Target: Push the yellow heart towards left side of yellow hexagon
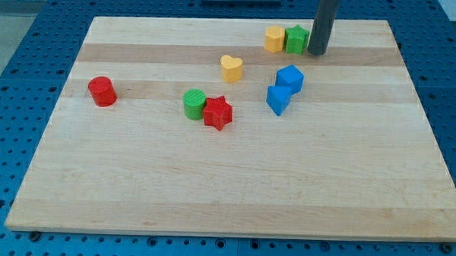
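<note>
Yellow heart lies lower-left of tool tip.

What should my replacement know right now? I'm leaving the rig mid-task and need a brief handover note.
My tip rests at the view's top, just right of the green block, which touches the yellow hexagon block.
The yellow heart block sits apart, below and left of the hexagon, untouched by the tip.
Done: nothing visible yet.
Left: bring the tip round to the heart and push it up to the hexagon's left side.
</note>
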Robot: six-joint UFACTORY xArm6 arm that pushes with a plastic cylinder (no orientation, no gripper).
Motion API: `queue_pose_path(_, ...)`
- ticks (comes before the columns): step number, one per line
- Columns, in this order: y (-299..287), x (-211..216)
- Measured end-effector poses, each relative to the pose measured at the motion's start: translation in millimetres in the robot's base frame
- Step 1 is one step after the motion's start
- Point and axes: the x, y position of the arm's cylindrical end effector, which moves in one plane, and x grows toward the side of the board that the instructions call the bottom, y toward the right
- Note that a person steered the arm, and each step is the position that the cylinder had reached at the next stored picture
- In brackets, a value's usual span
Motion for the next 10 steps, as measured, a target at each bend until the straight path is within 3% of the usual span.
queue_pose_path(4, -77, 61)
queue_pose_path(6, -150, 81)
queue_pose_path(10, -152, 11)
